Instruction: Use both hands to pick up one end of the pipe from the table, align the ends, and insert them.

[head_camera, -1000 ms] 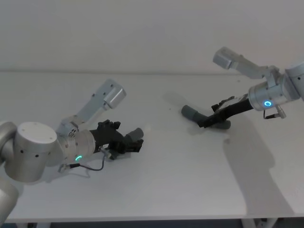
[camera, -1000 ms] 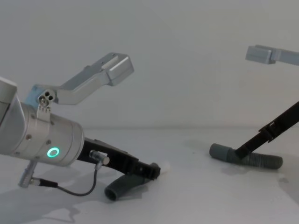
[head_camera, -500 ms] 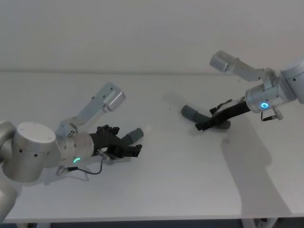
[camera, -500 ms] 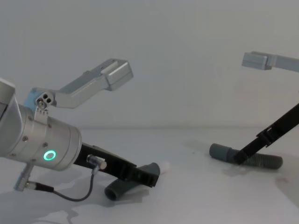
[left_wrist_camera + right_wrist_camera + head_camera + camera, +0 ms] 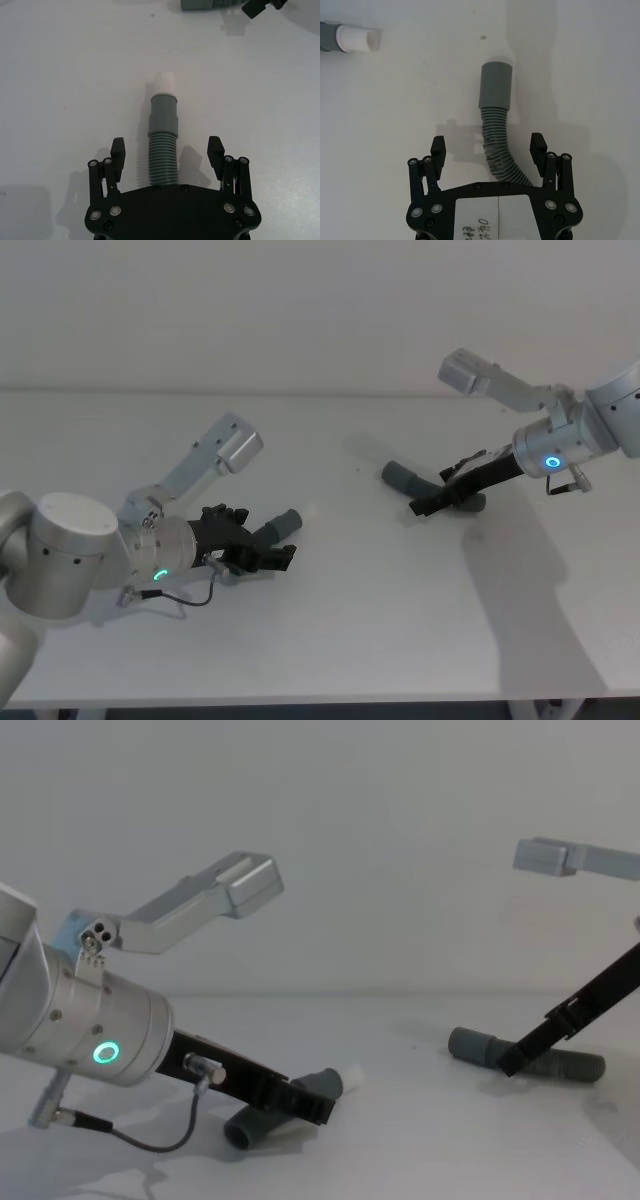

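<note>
On the white table (image 5: 360, 630) lie two dark grey ribbed pipe pieces. The left piece (image 5: 163, 150) ends in a smooth cuff with a white stub tip (image 5: 164, 83). My left gripper (image 5: 166, 147) is open and straddles its ribbed part, one finger on each side, not touching it. The right piece (image 5: 496, 135) is curved and has a plain grey cuff (image 5: 496, 86). My right gripper (image 5: 487, 141) is open around its ribbed bend. In the head view the left gripper (image 5: 262, 555) is at the left-hand piece (image 5: 278, 526), the right gripper (image 5: 432, 502) at the right-hand one (image 5: 402, 478).
The two pieces lie well apart, with bare table (image 5: 420, 1120) between them. The white stub (image 5: 357, 39) shows far off in the right wrist view. The table's front edge runs along the bottom of the head view.
My left gripper has drawn back and down a little along its pipe piece. The right gripper has shifted slightly left and lower over the curved piece. Both stayed open.
</note>
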